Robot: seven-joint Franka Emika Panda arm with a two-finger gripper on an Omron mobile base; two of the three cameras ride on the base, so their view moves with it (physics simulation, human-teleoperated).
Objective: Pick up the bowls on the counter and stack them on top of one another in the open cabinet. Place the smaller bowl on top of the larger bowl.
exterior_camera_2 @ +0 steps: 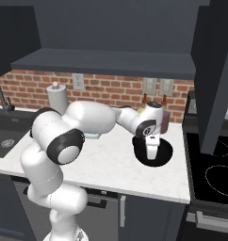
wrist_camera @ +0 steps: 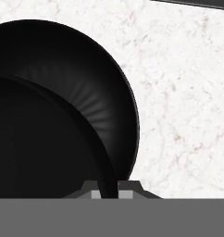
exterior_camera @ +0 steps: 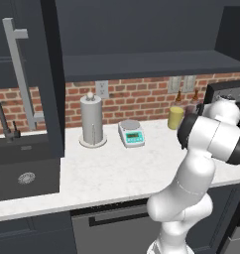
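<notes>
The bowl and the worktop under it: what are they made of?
Round glossy black bowl: likely glazed ceramic or plastic, given the soft sheen streaks inside; hard to say which. White counter: looks like polished marble-like stone, with faint grey-brown veining.

Counter [exterior_camera: 112, 173] mid open; towel holder [exterior_camera: 92, 121], scale [exterior_camera: 131, 133] behind.

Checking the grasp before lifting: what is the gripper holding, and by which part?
The gripper is shut on a black bowl, gripping its rim.
</notes>
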